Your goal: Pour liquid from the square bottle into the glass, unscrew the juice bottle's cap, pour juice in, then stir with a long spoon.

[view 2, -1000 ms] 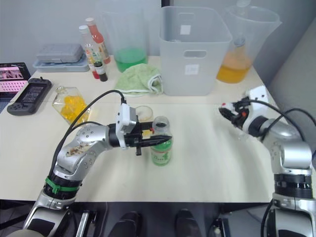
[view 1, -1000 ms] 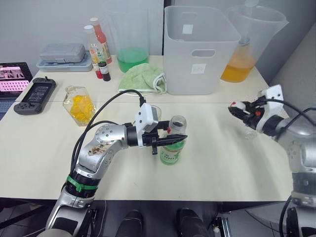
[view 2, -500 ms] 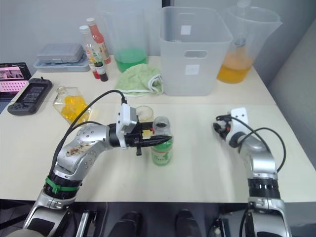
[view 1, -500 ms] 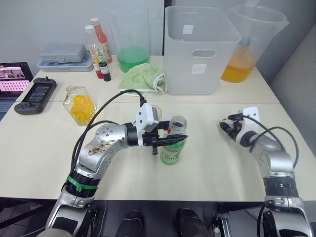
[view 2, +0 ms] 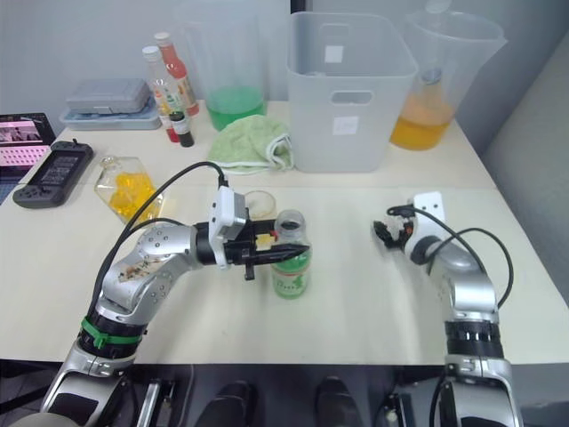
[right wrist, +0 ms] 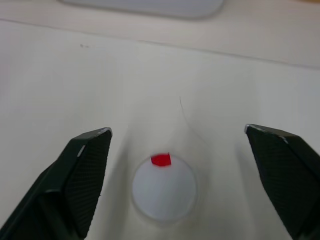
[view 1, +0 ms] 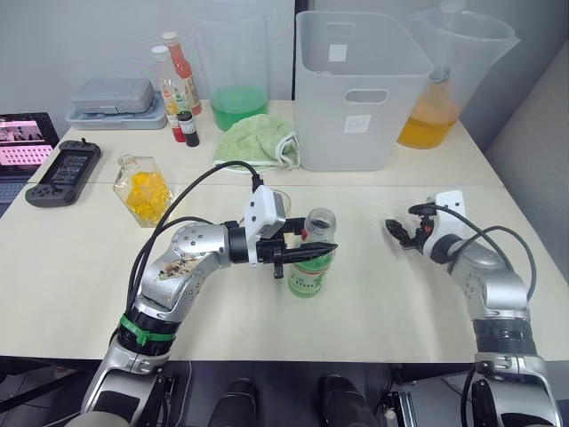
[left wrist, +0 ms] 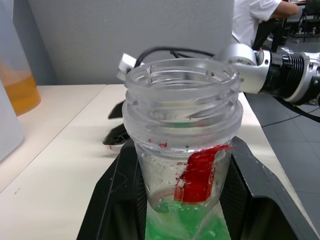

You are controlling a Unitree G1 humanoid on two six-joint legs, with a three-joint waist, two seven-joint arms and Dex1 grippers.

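The juice bottle [view 1: 308,258] stands upright near the middle of the table [view 1: 71,294], and I have my left gripper [view 1: 300,253] clamped around its neck, one black finger on each side just under the threads; the left wrist view shows the mouth open and bare, with green juice sitting low in the body beneath the red neck band. The juice bottle's cap [right wrist: 164,187] is off and lies flat on the tabletop well to the right, white face up with its red mark showing. My right gripper [view 1: 402,233] hangs directly over it with the jaws spread wide, clear of it on both sides, so that hand is empty and I read the cap as set down. The glass [view 1: 278,204] sits just behind the bottle, close against my left wrist housing, and I can make out a little pale yellow in it, though I can't judge the level. The square bottle [view 1: 145,189] with its yellow contents stands upright on the left part of the table, well apart from the glass. From all this I judge the first pour finished and the unscrewing complete; what remains is tipping juice into the glass and then stirring. I can't pick out the long spoon among the things at the back by the green cloth [view 1: 258,140]
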